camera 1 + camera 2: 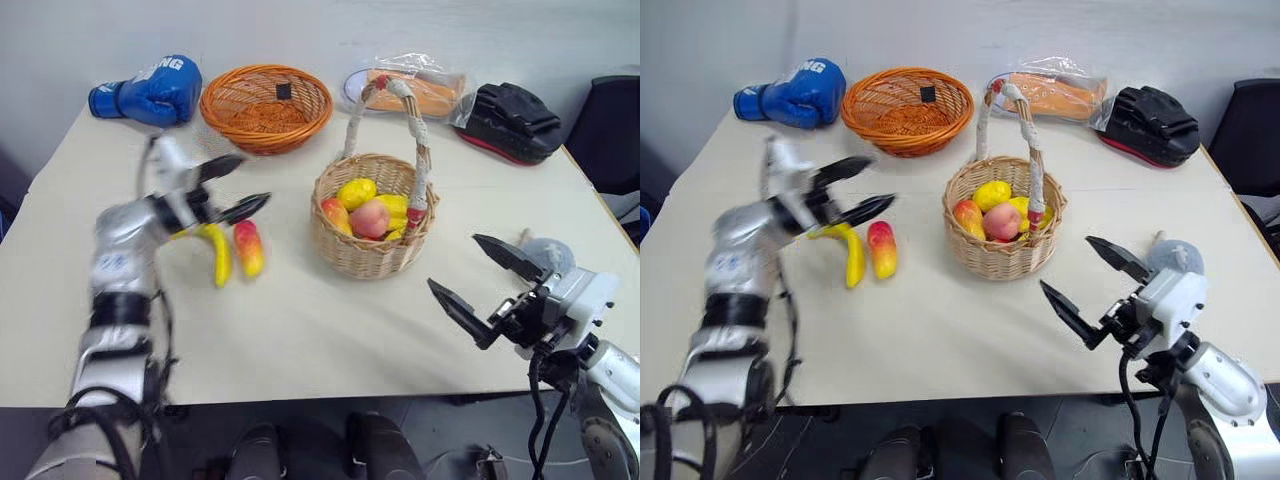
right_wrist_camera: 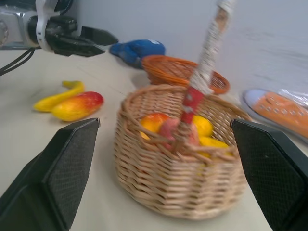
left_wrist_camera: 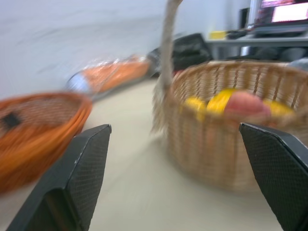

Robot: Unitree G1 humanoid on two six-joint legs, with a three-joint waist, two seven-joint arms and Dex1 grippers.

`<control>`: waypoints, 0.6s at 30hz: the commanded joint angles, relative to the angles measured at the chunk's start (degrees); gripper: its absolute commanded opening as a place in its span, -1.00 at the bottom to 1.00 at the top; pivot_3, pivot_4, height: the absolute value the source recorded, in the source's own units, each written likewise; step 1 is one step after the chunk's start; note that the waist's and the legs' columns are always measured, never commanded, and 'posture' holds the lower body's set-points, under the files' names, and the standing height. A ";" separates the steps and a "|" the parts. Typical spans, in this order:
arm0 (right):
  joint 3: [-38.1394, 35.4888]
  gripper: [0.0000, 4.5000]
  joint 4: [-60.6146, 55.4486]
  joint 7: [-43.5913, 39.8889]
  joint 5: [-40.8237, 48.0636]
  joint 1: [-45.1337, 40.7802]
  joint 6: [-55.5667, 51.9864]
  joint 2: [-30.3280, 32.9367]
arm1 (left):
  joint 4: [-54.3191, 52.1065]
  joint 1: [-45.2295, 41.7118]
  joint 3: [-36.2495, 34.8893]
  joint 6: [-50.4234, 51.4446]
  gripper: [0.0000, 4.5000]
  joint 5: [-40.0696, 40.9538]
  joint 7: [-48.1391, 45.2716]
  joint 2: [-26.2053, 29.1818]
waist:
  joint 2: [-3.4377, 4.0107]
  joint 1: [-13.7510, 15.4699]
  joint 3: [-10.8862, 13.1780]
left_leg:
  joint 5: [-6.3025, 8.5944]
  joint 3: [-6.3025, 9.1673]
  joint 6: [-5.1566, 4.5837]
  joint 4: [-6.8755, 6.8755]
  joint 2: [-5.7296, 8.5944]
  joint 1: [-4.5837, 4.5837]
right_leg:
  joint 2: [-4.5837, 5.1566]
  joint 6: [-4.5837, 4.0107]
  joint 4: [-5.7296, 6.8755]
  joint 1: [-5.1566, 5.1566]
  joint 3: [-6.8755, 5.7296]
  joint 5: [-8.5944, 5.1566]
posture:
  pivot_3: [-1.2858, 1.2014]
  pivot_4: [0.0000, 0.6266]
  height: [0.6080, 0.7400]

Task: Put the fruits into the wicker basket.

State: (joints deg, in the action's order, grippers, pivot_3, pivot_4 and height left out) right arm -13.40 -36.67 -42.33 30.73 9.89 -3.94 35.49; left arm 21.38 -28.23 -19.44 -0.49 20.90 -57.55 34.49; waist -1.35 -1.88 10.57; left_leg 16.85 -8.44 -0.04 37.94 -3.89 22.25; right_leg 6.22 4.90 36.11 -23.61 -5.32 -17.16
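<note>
The wicker basket (image 1: 372,258) stands at the table's middle, its tall cord-wrapped handle (image 1: 424,150) upright. Inside lie a pink-orange peach (image 1: 370,218), a yellow fruit (image 1: 357,191) and a red-and-yellow one (image 1: 334,213). Left of the basket, a banana (image 1: 219,256) and a mango (image 1: 248,248) lie side by side on the table. My left gripper (image 1: 255,178) hovers open and empty just above and behind them, pointing toward the basket. My right gripper (image 1: 452,260) is open and empty at the front right, aimed at the basket (image 2: 178,183).
Along the table's back edge sit a blue boxing glove (image 1: 150,92), an orange woven bowl (image 1: 266,105), a plastic-wrapped orange item (image 1: 410,88) and a black pad (image 1: 510,122). A small light-blue object (image 1: 548,254) lies by my right hand. A dark chair (image 1: 612,130) stands at the right.
</note>
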 commanded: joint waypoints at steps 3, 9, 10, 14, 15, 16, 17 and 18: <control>4.92 1.00 -1.27 -2.56 -1.42 -1.17 1.56 -0.62 | -11.84 18.82 -15.02 4.01 0.99 4.40 6.63 4.54 | -0.26 0.98 0.02 | 0.09 0.12 -0.11 0.08 -0.10 0.07 | 0.13 0.00 -0.06 0.04 -0.15 0.00 | 0.03 -0.52 1.00; 9.12 1.00 0.76 -2.79 -2.24 -4.59 0.99 -2.59 | -12.57 33.83 -23.53 6.14 0.99 4.41 8.19 8.32 | -0.32 2.28 -0.02 | 0.36 0.19 -0.57 0.10 0.11 0.01 | 0.52 0.07 -0.15 0.14 -0.24 0.10 | 0.03 -0.52 1.00; 9.39 1.00 1.24 -3.17 -2.14 -5.25 0.93 -2.58 | -13.76 35.54 -24.35 7.56 0.99 5.09 7.92 8.88 | -0.33 2.38 -0.03 | 0.48 0.21 -0.35 0.10 0.12 0.02 | 0.58 0.06 -0.16 0.13 -0.25 0.09 | 0.03 -0.52 1.00; 8.90 1.00 2.41 -3.49 -1.45 -6.63 0.20 -2.35 | -24.40 39.19 -25.32 14.49 0.99 7.41 9.74 10.56 | -0.39 2.33 -0.06 | 0.57 0.22 -0.19 0.07 0.06 0.04 | 0.87 -0.05 -0.16 0.11 -0.34 0.07 | 0.03 -0.52 1.00; 8.76 1.00 2.60 -3.42 -1.14 -6.81 -0.11 -2.42 | -27.58 39.08 -25.02 18.22 0.99 8.81 10.90 11.21 | -0.36 2.36 -0.05 | 0.57 0.23 -0.19 0.06 0.08 0.05 | 0.88 -0.06 -0.15 0.10 -0.36 0.06 | 0.03 -0.52 1.00; 8.83 1.00 2.84 -3.76 -1.13 -6.90 -0.28 -2.18 | -30.40 38.76 -24.32 22.30 0.99 10.78 11.84 11.79 | -0.34 2.36 -0.03 | 0.57 0.23 -0.19 0.04 0.08 0.06 | 0.89 -0.06 -0.16 0.10 -0.35 0.06 | 0.03 -0.52 1.00; 8.90 1.00 3.17 -4.16 -1.26 -6.97 -0.30 -1.92 | -33.14 37.98 -23.13 26.11 0.99 12.83 12.72 12.25 | -0.33 2.30 -0.03 | 0.56 0.23 -0.20 0.04 0.08 0.06 | 0.88 -0.06 -0.15 0.10 -0.35 0.06 | 0.03 -0.52 1.00; 8.92 1.00 3.76 -4.47 -1.39 -7.13 -0.14 -1.91 | -35.53 35.43 -21.10 31.58 0.99 15.62 15.27 12.63 | -0.32 2.21 -0.03 | 0.51 0.22 -0.27 0.04 0.07 0.06 | 0.86 -0.06 -0.14 0.10 -0.35 0.06 | 0.03 -0.52 1.00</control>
State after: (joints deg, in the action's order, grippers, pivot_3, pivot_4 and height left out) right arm -3.69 -33.08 -46.16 28.49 3.18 -4.34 33.15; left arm -9.16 9.24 -42.08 24.13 31.85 -45.27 46.22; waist -1.67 0.33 10.54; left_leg 17.30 -8.22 -0.41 37.98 -3.82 22.30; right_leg 7.07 4.84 35.97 -23.48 -5.66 -17.10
